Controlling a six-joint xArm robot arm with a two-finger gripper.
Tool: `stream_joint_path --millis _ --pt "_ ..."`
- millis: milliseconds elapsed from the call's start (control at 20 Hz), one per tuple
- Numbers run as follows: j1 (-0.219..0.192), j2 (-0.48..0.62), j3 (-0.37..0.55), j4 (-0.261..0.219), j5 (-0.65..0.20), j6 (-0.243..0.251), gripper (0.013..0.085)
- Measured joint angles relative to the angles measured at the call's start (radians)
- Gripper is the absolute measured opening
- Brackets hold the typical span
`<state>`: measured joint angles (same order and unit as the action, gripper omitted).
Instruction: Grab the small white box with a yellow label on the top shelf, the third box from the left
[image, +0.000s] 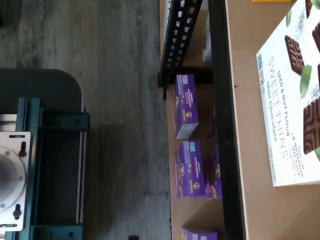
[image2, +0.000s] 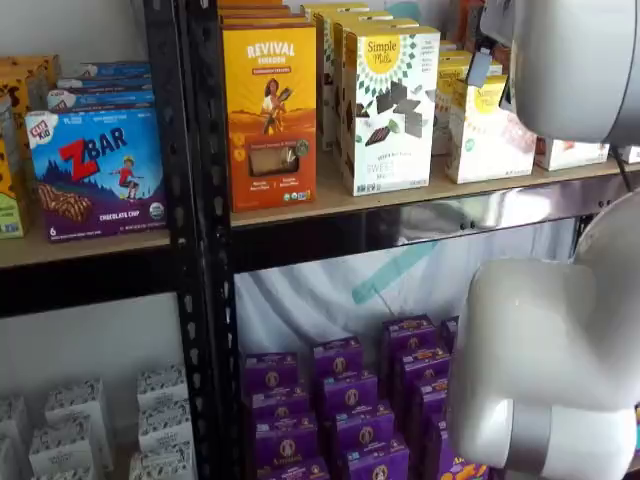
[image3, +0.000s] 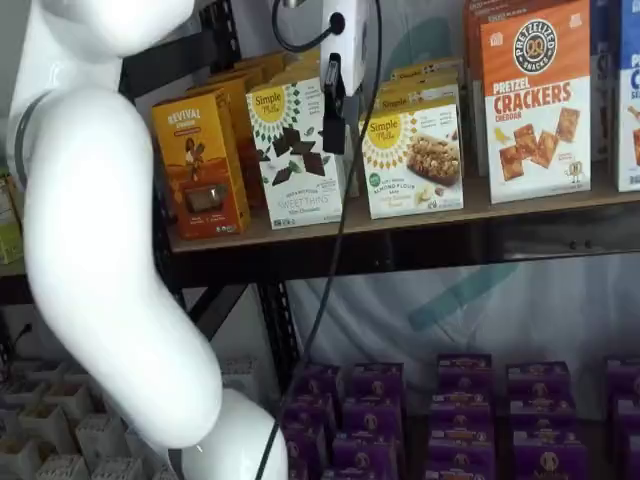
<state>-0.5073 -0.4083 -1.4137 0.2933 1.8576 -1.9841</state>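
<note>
**Simple Mills carton on the upper board, pincer hanging in front**

While the pincer (image3: 333, 105) hangs from above in a shelf view, only a white body and one dark finger show side-on, so I cannot tell whether it is wide or narrow. A black cable (image3: 340, 220) drops beside it. It hangs in front of the gap between two cartons.

Just to its right stands the small white box (image3: 414, 158), marked "Simple Mills" on a yellow sunburst, with a cookie picture and "Almond Flour" beneath. It rests on the top shelf (image3: 400, 222), shorter than its neighbours. In a shelf view its yellow side (image2: 480, 130) shows partly behind the white arm (image2: 560, 60).

To its left stands a taller Simple Mills "Sweet Thins" box (image3: 295, 150) with dark chocolate pieces, then an orange "Revival" box (image3: 200, 165). To the right is a row of "Pretzel Crackers Cheddar" boxes (image3: 535, 100). The wrist view reads "Seed & Nut Flour Sweet Thins Mint Chocolate" (image: 290, 100).

Several "ZBar Chocolate Chip" boxes sit in the next bay. Purple cartons (image2: 340, 400) crowd the lower surface, too many to count.
</note>
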Motion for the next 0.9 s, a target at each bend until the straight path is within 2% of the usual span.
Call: stream_joint_path --millis 150,350,450,600,750,900 --pt "0.023 0.046 -0.058 -0.066 0.074 0.003 0.0850" --pt "0.008 0.050 -0.062 -0.060 0.074 -0.009 0.0850" --pt "-0.007 0.047 -0.057 -0.037 0.064 -0.015 0.0850" --pt "-0.047 0.020 -0.018 0.044 0.005 -0.028 0.0850" --pt "-0.078 -0.027 0.050 0.126 -0.103 -0.042 0.0850" --pt "-0.082 -0.044 0.084 0.158 -0.186 -0.049 0.0850"
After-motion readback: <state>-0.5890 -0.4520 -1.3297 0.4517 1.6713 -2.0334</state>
